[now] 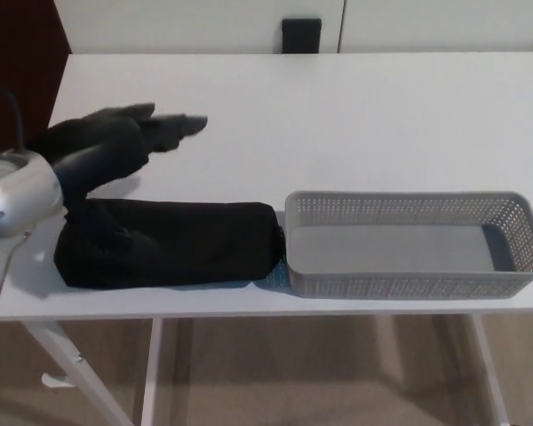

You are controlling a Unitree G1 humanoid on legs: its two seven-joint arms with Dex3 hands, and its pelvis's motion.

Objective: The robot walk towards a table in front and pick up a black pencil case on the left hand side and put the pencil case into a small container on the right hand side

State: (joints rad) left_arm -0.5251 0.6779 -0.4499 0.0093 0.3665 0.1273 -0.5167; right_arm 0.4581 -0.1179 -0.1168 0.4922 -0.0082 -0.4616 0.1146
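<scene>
Floor [338,373], beige, shows beneath the white table [355,115], with white legs [71,364] standing under the near edge. Along that near edge, toward the near left corner, the black pencil case [169,244] lies flat and lengthwise. Its right end is touching or just beside the short left wall of the grey perforated container [409,284], which sits at the near right corner with its long side parallel to the edge. Behind the pencil case, the left hand [124,142] reaches over the table's left side, fingers [185,125] stretched out and apart, pointing toward the right edge and grasping nothing. Whether the wrist touches the case cannot be told. The silver forearm [13,195] enters beside the left edge. Beyond the far edge, a small black object [301,35] stands against white panels [195,22].
</scene>
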